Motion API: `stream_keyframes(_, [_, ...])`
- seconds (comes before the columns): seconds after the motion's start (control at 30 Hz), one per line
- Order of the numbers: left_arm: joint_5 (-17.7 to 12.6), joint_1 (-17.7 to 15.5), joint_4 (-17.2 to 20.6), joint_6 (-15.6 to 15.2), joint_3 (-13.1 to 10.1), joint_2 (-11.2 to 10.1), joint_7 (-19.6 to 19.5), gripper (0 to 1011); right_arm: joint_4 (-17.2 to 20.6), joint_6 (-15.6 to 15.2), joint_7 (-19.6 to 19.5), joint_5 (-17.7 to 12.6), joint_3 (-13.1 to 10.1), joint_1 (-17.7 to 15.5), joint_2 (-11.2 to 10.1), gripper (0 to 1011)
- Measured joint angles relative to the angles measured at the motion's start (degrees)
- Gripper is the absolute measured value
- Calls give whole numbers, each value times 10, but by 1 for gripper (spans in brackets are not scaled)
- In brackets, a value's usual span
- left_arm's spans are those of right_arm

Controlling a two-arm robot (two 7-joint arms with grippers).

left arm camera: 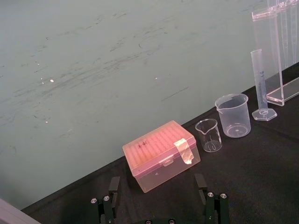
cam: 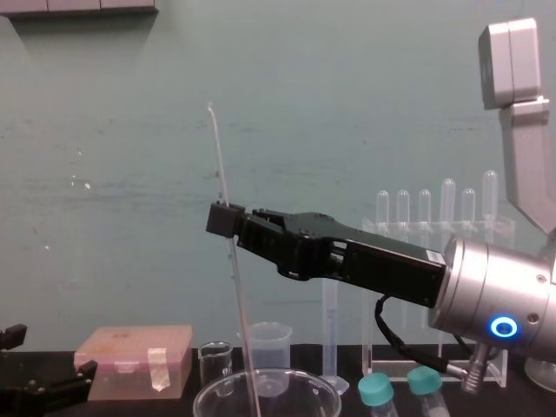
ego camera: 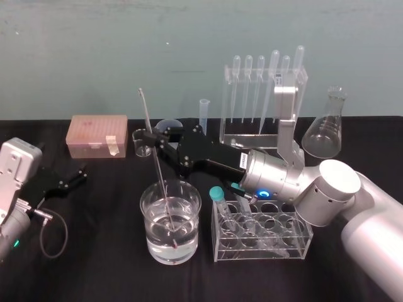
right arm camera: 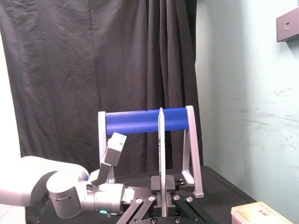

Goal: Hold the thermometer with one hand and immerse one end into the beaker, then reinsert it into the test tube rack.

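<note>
Thermometer (ego camera: 146, 116) clamped between closed jaws of right gripper (ego camera: 153, 139), tip inside beaker (ego camera: 195, 220); left gripper (ego camera: 79, 176) idle, jaws apart.

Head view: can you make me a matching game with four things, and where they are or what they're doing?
Things:
1. thermometer
2. right gripper
3. left gripper
4. conical flask

Places or states:
A. far right, at the back
B. lower end inside the beaker
C. low on the left, jaws open
D. jaws shut on the thermometer

Pairs: 1-B, 2-D, 3-C, 4-A
</note>
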State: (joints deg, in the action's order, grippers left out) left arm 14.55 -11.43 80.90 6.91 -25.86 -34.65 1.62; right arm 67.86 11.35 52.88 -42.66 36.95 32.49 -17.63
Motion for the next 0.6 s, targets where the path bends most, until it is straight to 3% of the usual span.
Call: stream_keyframes(0.6, [0, 0, 0, 0, 0, 0, 0, 1008, 21, 3, 8, 0, -9, -12, -7, 55])
